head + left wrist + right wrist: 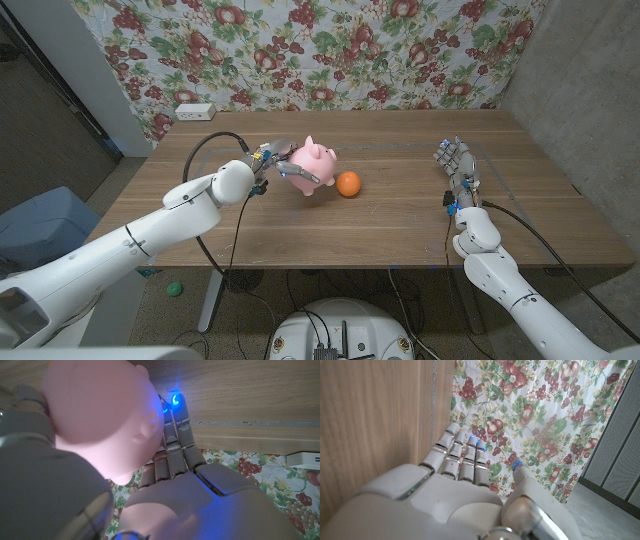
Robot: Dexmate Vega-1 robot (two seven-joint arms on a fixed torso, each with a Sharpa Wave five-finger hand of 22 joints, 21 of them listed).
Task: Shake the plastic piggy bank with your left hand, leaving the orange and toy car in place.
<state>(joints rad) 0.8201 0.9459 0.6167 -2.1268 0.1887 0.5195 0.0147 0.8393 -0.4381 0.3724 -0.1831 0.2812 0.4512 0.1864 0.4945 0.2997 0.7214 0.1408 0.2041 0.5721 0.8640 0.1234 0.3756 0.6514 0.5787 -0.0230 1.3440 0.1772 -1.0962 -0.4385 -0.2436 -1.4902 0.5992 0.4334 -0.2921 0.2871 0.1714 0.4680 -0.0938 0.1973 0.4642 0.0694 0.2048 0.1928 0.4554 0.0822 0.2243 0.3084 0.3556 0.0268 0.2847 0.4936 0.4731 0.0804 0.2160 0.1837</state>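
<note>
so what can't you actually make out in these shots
- Toy car: I cannot find it on the table in the head view.
- Piggy bank: its far side and any coin slot are hidden; in the left wrist view it is a blurred pink mass.
- Left hand: the fingers beyond the pig are covered by it.
- Orange: too small to tell whether it touches the pig.

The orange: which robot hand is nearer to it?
Left. The left robot hand holds the pig just beside the orange; the right robot hand waits far across the table.
</note>
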